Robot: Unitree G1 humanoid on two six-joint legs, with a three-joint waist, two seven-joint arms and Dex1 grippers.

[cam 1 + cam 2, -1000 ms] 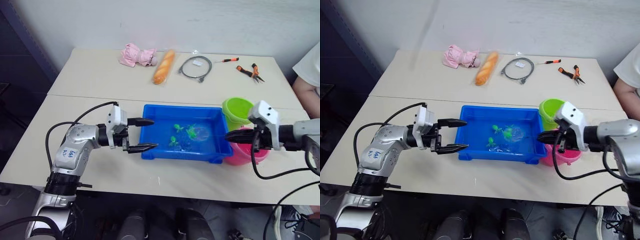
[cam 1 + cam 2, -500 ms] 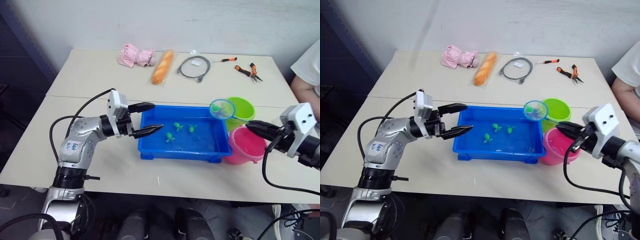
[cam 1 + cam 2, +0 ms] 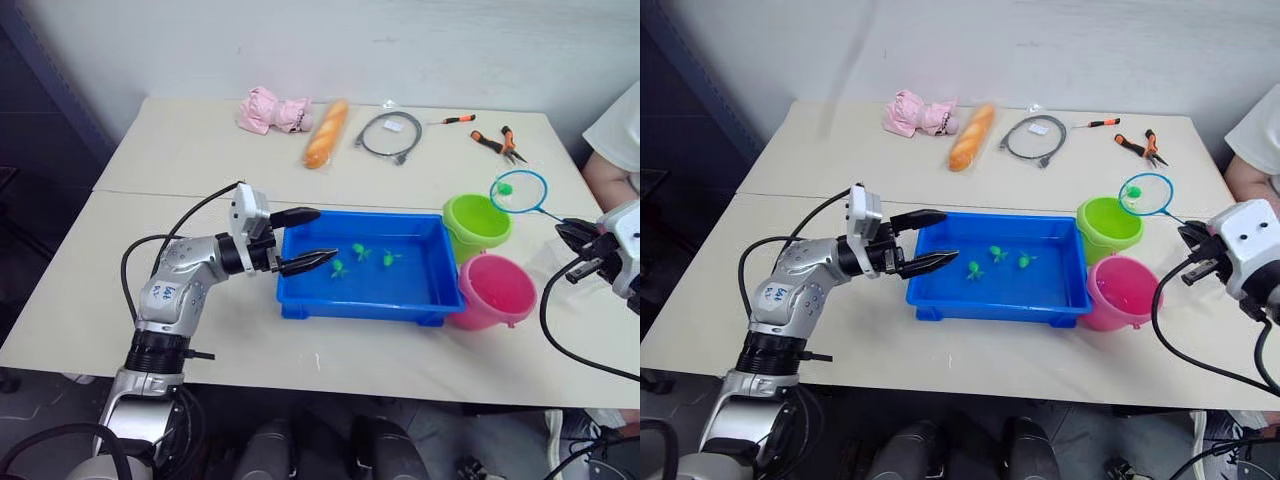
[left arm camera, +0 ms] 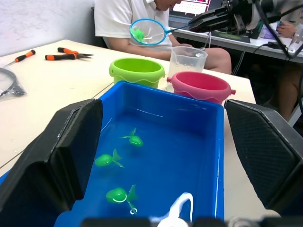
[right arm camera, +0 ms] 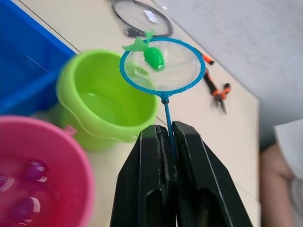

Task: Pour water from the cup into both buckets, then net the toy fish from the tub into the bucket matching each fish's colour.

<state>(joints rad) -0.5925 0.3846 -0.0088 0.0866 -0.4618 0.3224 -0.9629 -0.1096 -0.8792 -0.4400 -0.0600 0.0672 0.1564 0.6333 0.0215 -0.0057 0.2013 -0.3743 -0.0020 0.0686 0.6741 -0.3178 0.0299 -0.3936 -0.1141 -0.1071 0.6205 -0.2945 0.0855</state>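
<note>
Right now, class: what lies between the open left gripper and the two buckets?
The blue tub, holding water and three green toy fish, spans that stretch from the left gripper to the green bucket and pink bucket; see the left eye view.

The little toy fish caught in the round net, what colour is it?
Green fish, clearest in the right wrist view.
</note>
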